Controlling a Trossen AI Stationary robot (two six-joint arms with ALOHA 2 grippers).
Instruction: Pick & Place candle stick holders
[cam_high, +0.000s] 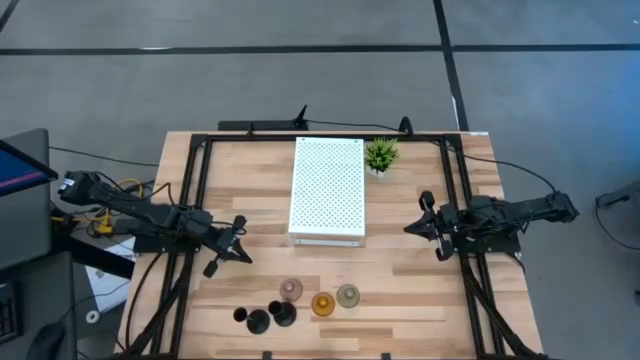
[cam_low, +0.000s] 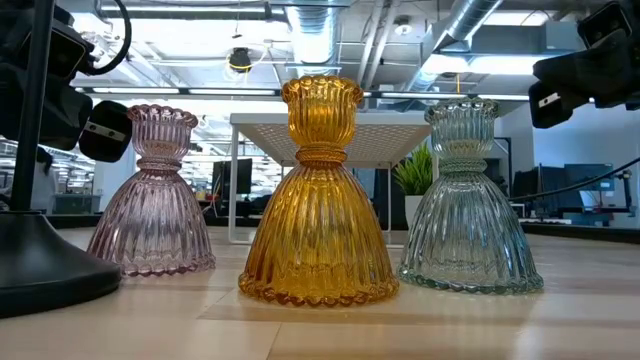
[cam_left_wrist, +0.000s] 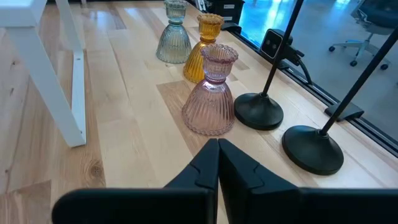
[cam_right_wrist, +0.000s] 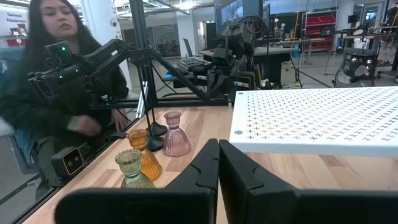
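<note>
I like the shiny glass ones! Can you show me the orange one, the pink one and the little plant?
amber holder (cam_low: 318, 215), low view, on its ribbed skirt.
pink holder (cam_left_wrist: 211, 102), left wrist view, on its ribbed skirt.
potted plant (cam_high: 381, 153), high view, on its green leaves.

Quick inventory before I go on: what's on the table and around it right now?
pink glass holder: one, pink, near edge, closest to the shelf.
amber glass holder: one, amber, between pink and grey-green.
grey-green glass holder: one, pale grey-green, right end of the group.
black stem holders: two, black, left of the glass ones, standing side by side.
perforated shelf: one, white, table centre.
potted plant: one, green, beside the shelf's far right corner.
person: one, dark clothes, seated beyond the table edge.
left end effector: shut, empty, near the pink holder.
right end effector: shut, empty, right of the shelf.
</note>
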